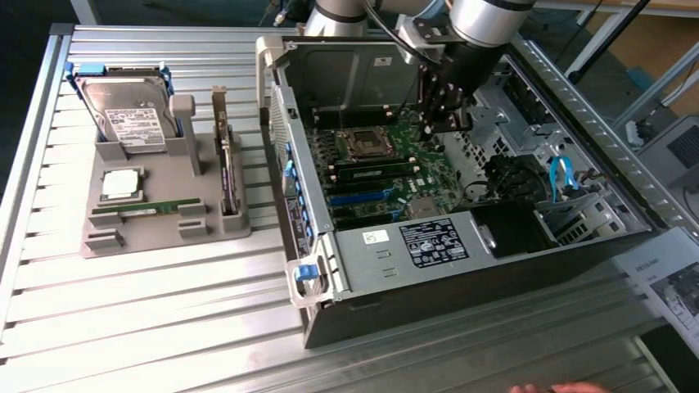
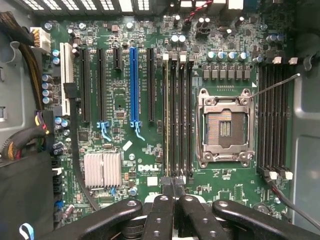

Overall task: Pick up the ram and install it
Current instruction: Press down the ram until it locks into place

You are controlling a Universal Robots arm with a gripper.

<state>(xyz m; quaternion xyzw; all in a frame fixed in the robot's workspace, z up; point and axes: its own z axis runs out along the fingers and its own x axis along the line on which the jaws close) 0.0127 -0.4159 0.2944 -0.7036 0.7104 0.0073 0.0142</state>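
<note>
ram (image 1: 147,209): one stick in tray (image 1: 164,239), one processor (image 1: 120,184), one hard drive (image 1: 131,115); fingers (image 2: 161,215) pinched together over motherboard (image 2: 125,165).

Exterior high, oblique; wrist close, probably straight down; motherboard (image 1: 394,131) (image 2: 120,100) shared.

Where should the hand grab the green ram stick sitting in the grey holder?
Probably its exposed top edge near mid-length, coming from above, pinching across the thin board: the ram seems to sit on edge in the holder, ends cradled.
</note>
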